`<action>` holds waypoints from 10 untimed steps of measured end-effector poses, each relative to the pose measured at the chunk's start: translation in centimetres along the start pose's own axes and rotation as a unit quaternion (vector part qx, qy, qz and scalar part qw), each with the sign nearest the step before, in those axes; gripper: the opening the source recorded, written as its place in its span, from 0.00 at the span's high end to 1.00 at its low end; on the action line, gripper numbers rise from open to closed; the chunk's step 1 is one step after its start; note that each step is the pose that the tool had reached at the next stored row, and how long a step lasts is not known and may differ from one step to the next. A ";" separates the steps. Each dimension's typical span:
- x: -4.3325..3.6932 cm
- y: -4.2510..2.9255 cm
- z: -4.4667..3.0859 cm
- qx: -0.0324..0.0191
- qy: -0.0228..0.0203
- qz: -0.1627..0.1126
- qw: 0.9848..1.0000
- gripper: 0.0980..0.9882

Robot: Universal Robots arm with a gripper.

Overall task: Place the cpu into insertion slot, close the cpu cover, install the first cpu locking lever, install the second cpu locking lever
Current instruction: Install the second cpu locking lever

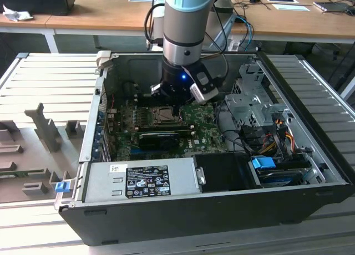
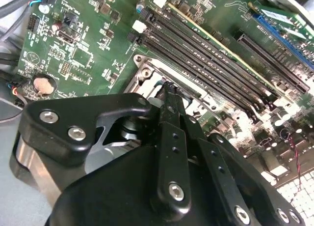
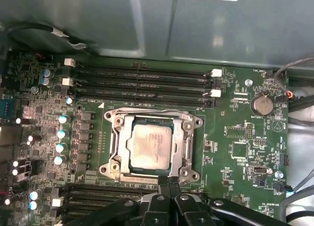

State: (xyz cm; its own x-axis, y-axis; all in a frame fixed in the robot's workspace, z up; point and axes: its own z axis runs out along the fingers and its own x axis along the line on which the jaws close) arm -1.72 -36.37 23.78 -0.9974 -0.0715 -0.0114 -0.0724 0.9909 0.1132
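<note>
One arm works over the open computer case (image 1: 222, 210), which lies on its side so the motherboard (image 3: 230, 137) faces upward and the pincer (image 3: 168, 183) can descend straight onto it. In the first wrist view, the cpu (image 3: 150, 146) already sits in the insertion slot (image 3: 112, 122), flat, with its metal top facing up. It is square, so it has no long axis; its edges run parallel to the socket frame and to the memory slots (image 3: 142, 83) at 12 o'clock of the socket.

The cpu cover (image 3: 188, 148) appears lowered around the chip, its window framing the metal top — whether it is fully seated cannot be judged. The levers cannot be told apart from the frame.

Pincer state: clenched, fingers pressed together with nothing visibly between them. The tips sit at the socket's 6 o'clock edge in the first wrist view — apparently positioned to bear on the frame or a lever there, though contact cannot be confirmed. In the second wrist view the closed fingertips (image 2: 169, 91) point down at the socket rim.
</note>
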 end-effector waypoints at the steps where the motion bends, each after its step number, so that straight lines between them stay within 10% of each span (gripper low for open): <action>1: 0.00 -0.04 0.00 -0.009 -0.001 0.000 1.000 0.99; 3: 0.01 -0.22 0.00 -0.023 -0.002 0.000 1.000 0.99; 10: 0.06 -0.86 -0.03 -0.023 -0.002 0.000 1.000 0.99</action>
State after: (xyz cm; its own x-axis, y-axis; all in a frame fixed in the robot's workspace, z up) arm -1.72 -37.23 23.71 -0.9973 -0.0718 -0.0145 -0.0732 0.9845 0.1593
